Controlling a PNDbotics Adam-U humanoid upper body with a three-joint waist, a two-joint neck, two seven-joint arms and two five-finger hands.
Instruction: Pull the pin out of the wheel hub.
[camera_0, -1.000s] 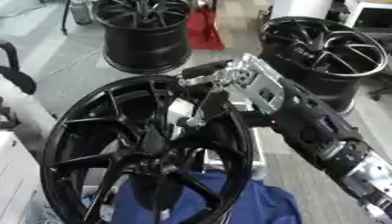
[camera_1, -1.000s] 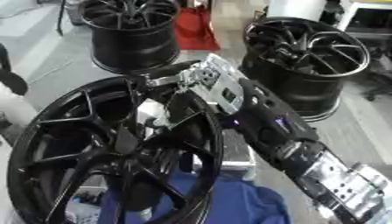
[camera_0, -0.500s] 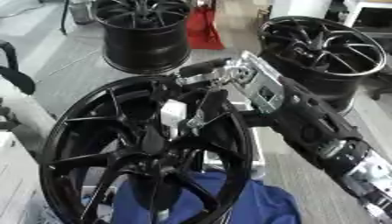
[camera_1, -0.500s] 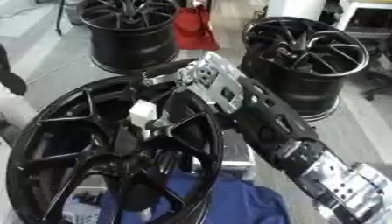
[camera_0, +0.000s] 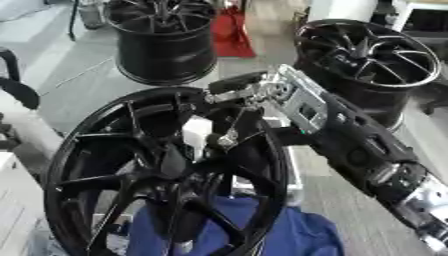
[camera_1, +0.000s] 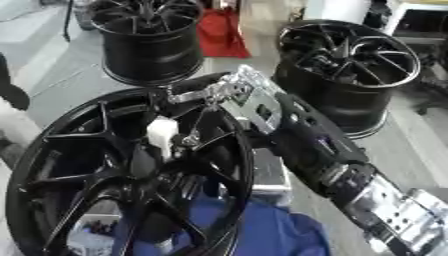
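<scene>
The white pin (camera_0: 196, 136) sits beside the right hand (camera_0: 241, 102) — fingers open, not holding it — just above the centre of the black wheel hub (camera_0: 166, 170).

No readable text, label, brand, number or sign is showing anywhere in either view, neither on the wheels nor on the robot arm.

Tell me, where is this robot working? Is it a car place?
Probably a workshop or wheel store. Black wheels stand on the floor: one big wheel up close, two more wheels behind, and the robot's right hand reaches into the near one.
</scene>
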